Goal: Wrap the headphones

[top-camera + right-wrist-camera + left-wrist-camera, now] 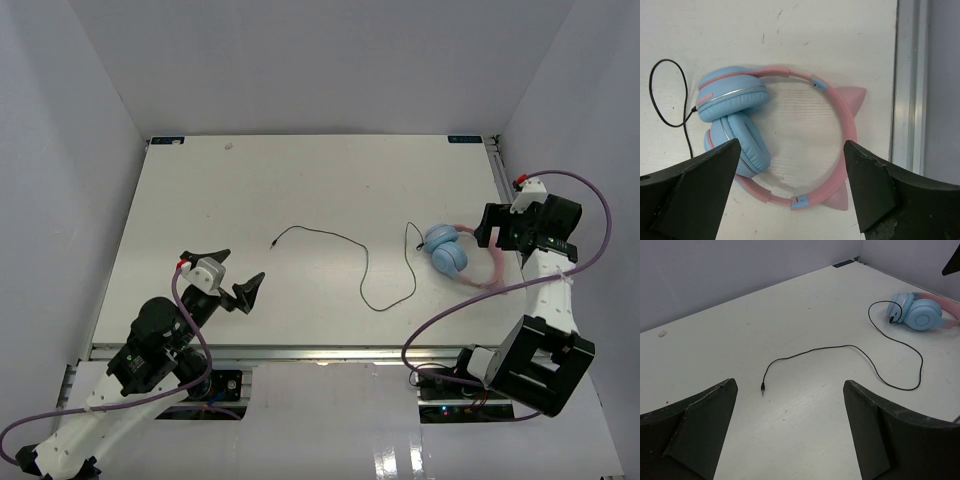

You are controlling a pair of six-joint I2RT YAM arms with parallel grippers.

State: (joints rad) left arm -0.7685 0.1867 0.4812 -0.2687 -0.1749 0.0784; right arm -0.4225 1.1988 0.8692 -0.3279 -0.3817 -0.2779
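Left wrist view: the left gripper [790, 384] hangs high over the white table [790, 305], fingers spread wide and holding nothing, with the plug [762, 387] of the thin black cord [865, 352] lying just beyond the gap between them. Farther out, the cord runs loose across the table in open curves to the headphones [920, 315], which lie flat near the table's right side, blue earcups tucked together.

In the right wrist view, the right gripper [792, 145] is poised directly above them, its fingers also wide apart and empty. The pink headband [847, 125] curves between them, its cat-ear points toward the metal rail [907, 100].

No turn of cord is on the headphones yet. The likely trouble is at the near end: a cord this thin, flat on the surface, may slip a closing pinch and leave the pads on bare table. Pulling it before the headphones are firmly held (they look light) could drag them sideways or against the rail. Slack loops may also snag on an ear point.
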